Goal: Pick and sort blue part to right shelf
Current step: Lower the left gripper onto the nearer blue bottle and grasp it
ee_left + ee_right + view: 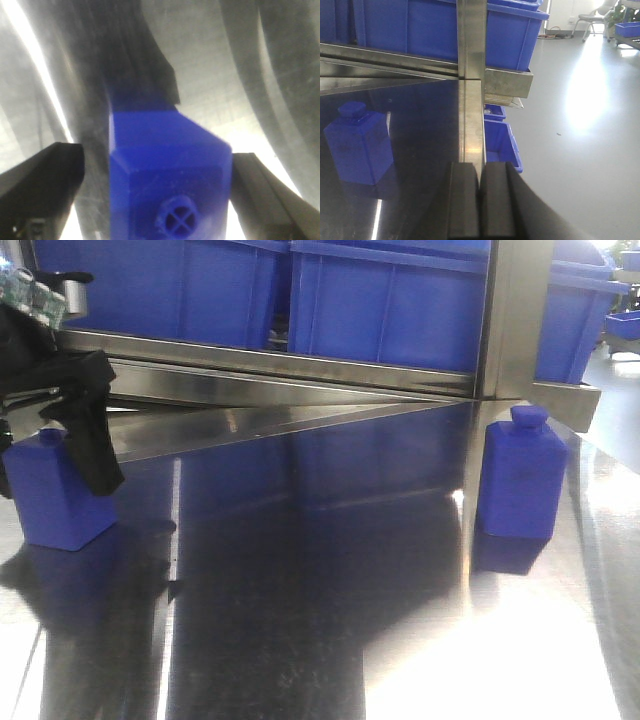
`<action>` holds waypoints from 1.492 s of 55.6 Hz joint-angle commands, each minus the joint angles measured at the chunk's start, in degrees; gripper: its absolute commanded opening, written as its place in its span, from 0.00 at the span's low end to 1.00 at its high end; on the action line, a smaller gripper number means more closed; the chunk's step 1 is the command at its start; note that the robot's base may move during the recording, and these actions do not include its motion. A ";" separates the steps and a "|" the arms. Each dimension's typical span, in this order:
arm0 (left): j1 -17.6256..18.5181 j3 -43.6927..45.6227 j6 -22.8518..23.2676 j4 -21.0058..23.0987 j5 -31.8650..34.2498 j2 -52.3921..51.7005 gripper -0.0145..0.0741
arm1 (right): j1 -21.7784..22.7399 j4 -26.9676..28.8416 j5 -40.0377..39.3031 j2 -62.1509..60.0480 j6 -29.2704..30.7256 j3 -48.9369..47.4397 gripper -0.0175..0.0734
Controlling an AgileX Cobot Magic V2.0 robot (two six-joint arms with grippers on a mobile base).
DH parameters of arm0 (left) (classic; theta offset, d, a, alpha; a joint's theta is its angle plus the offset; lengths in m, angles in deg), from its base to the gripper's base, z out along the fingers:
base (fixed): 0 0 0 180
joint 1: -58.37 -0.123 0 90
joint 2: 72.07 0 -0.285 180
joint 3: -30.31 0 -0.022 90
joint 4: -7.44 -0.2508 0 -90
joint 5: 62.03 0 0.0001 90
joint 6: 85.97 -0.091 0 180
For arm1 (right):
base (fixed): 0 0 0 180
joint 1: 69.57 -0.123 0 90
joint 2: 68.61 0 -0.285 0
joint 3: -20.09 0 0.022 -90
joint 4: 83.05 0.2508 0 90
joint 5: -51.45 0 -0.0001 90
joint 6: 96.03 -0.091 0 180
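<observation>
1. The left tool (155, 192) is spread wide, one black finger (45, 185) on each side of the blue part (170, 165). There's a clear gap on the left side. The right finger sits against the part or very nearly so, too blurred to call.
2. Risk right here: if the tool closes unevenly, the nearer finger shoves the part across the slick counter (330, 620) before the other finger arrives. Then the part twists or tips instead of seating.
3. The part stands upright at the near left of the counter, cap up. A pinch too high, near that narrow cap, could let it swing or slip on the lift.
4. The right tool (480, 200) is pressed together, holding nothing, near the counter's right edge and in line with the shelf post (470, 50).
5. A second blue part (520, 475) stands upright just by that post, well apart from the first.
6. The right shelf (300, 365) rises at the far side, loaded with blue bins (390, 310). A carried part could clip the steel rail or a bin wall on the way up.
7. Hard to read: the left wrist view is blurred and cuts off the part's base. The front view crops the bin tops, so no openings show. Glare and reflections wash out much of the counter.
</observation>
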 commanded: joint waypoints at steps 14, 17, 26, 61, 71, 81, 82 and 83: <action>0.43 2.42 0.46 0.98 -1.11 -1.99 0.62 | 0.13 -0.08 -5.44 -0.90 0.42 -0.41 0.24; 0.43 3.04 0.46 0.98 -1.79 -1.99 0.61 | 0.13 -0.08 -5.44 -0.90 0.42 -0.41 0.24; 0.43 5.97 0.46 0.98 -4.30 -2.22 0.61 | 0.13 -0.08 -5.44 -0.90 0.42 -0.41 0.24; 0.43 -6.30 0.10 0.98 7.80 -24.17 0.52 | 0.13 4.47 -10.37 -0.90 -1.74 -3.73 0.25; 0.43 -15.34 0.10 0.98 14.97 -34.00 0.52 | 0.01 4.45 -6.43 0.43 -1.69 -13.14 0.25; 0.43 -22.07 -0.15 0.98 19.80 -42.12 0.52 | -3.66 4.45 6.55 8.91 -0.04 -27.74 0.25; 0.43 -22.55 -0.15 0.98 20.34 -42.69 0.52 | -4.48 4.45 8.10 10.00 0.50 -29.09 0.25; 0.43 -23.22 -0.15 0.98 20.66 -43.54 0.52 | -5.05 4.45 9.64 11.73 1.12 -30.47 0.25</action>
